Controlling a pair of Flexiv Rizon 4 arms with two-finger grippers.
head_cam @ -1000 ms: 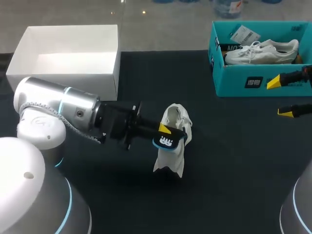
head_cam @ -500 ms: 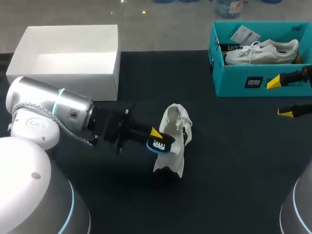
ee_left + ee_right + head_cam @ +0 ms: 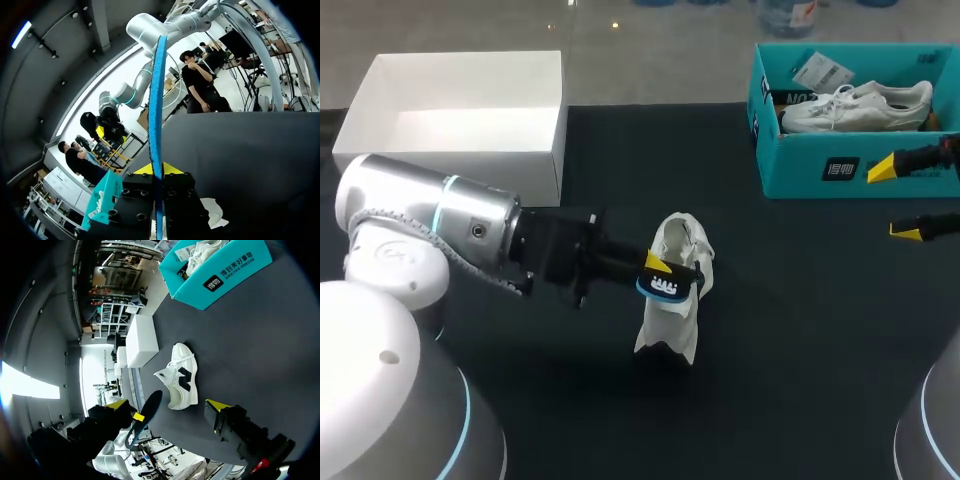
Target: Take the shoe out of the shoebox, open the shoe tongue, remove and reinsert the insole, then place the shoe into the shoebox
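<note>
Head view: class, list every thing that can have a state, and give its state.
left gripper: shut on the insole
insole: out of the shoe, held beside it
shoe: out of its box, on the table
right gripper: open, holding nothing
teal shoebox: open, second shoe inside
white box: open

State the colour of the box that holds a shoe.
Teal shoebox, clearest in the head view.

White shoe point(image 3: 672, 325) lies mid-table, blue-edged insole point(image 3: 662, 289) just beside it.
</note>
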